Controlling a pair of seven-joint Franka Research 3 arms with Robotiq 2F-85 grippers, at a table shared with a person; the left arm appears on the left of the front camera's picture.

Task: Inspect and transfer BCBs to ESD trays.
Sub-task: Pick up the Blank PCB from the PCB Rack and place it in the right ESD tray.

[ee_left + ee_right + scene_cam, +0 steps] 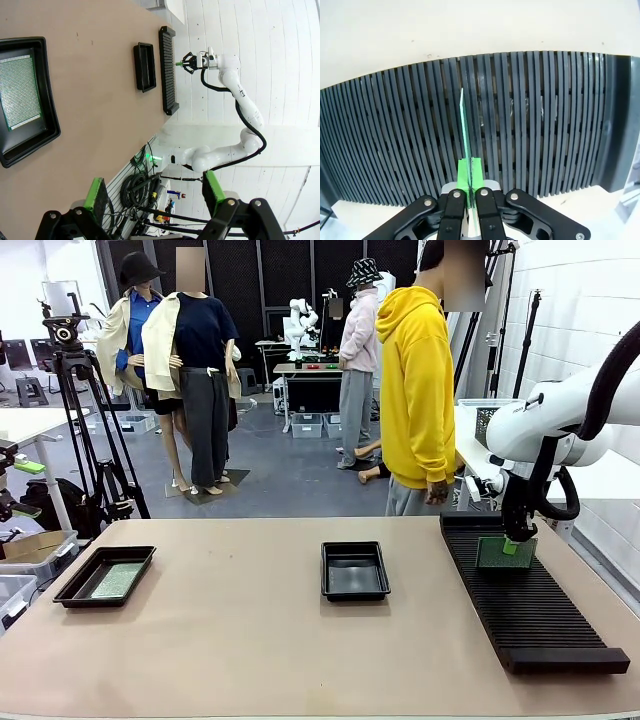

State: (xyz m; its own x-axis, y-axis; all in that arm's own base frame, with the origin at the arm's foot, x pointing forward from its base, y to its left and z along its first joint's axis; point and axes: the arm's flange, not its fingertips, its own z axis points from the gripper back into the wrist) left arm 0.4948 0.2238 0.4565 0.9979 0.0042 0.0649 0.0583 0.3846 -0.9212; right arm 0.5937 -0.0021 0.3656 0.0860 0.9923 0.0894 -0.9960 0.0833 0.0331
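While the right end effector (469, 167) is pinching the thin flat green circuit board (464, 125) standing on edge in the long black ribbed slotted rack (530, 620), I'd be lifting it straight up, no twisting, so it's not scraping the ribs, then heading for the middle glossy black rectangular plastic tray (355, 593). Left end effector (154, 189) is hanging wide open.

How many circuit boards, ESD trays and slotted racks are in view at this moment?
Green circuit boards: 2, one lying in the left ESD tray, one pinched by the right gripper at the slotted rack.
Black ESD trays: 2, left and middle tray.
Black slotted rack: 1.
Total: 5.
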